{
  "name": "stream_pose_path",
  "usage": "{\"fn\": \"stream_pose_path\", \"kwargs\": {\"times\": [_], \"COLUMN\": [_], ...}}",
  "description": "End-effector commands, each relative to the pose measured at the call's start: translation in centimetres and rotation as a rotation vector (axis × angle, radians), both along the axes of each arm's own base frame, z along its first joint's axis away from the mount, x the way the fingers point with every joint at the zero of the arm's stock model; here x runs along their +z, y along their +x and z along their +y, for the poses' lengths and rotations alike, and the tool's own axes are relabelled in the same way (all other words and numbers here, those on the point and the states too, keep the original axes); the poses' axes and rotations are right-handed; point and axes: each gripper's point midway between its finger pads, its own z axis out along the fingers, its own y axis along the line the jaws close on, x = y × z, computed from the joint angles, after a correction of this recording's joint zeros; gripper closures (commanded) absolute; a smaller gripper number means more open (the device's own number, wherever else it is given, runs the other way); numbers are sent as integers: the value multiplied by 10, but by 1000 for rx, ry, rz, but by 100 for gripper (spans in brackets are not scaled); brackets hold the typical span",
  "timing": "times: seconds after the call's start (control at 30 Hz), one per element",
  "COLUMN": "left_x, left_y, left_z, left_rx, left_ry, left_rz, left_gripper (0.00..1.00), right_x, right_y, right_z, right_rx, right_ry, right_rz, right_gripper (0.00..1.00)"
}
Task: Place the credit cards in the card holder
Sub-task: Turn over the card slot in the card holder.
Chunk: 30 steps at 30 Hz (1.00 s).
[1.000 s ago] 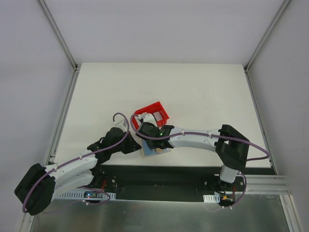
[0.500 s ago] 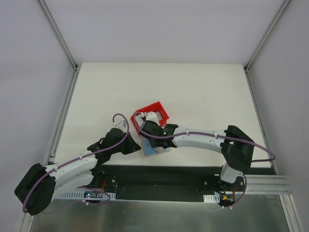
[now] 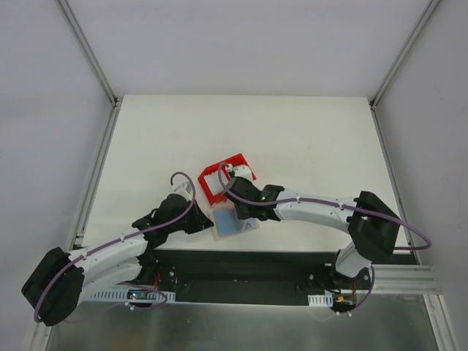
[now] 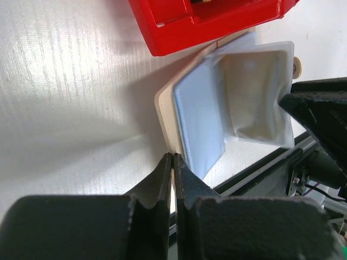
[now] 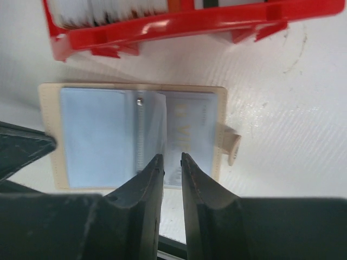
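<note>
- So far, the card holder (image 3: 232, 224) is laid open just in front of the red bin (image 3: 210, 190).
- Whitish cards (image 5: 108, 8) are seen in the bin, not yet moved; one lettered card (image 5: 187, 130) seems already sleeved.
- The left gripper (image 4: 172, 162) is closed on the holder's edge.
- The right gripper (image 5: 168, 162) is set narrowly apart at a lifted clear leaf; whether the leaf is pinched cannot be told.

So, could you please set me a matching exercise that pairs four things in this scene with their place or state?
Things:
1. card holder
2. red bin
3. left tool
4. right tool

Place or state:
A. shut tight
B. lying open, pale blue lining up
C. narrowly open, over the holder's middle
D. standing just beyond the holder

Pairs: 1-B, 2-D, 3-A, 4-C.
</note>
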Motion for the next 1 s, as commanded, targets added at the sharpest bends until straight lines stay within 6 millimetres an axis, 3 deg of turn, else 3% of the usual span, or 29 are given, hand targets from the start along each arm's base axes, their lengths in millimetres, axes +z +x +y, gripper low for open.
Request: {"fn": "stream_pose_path", "kwargs": {"times": [0.0,0.33,0.5,0.63,0.67,0.77,0.97], "left_x": [-5,-4,-5,-3,-3,-3,-2], "left_y": [2,2,2,3,3,3,4], "left_z": [7,6,5,5,4,4,5], "left_rx": [32,28,26,22,23,24,28], "left_ry": [27,28,29,28,27,26,25], "left_rz": [3,6,11,5,6,7,2], "left_gripper": [100,100,100,100,100,100,100], "right_x": [-17,-7,9,-5,-9,-20,-38], "right_y": [-5,-3,-5,-8,-8,-5,-5], "right_z": [-26,-27,0,16,17,10,1], "right_rx": [-37,-46,38,74,73,74,69], "right_ry": [-31,89,231,197,163,28,-84], "right_rz": [60,85,72,116,112,82,72], "right_gripper": [77,67,64,57,52,48,41]}}
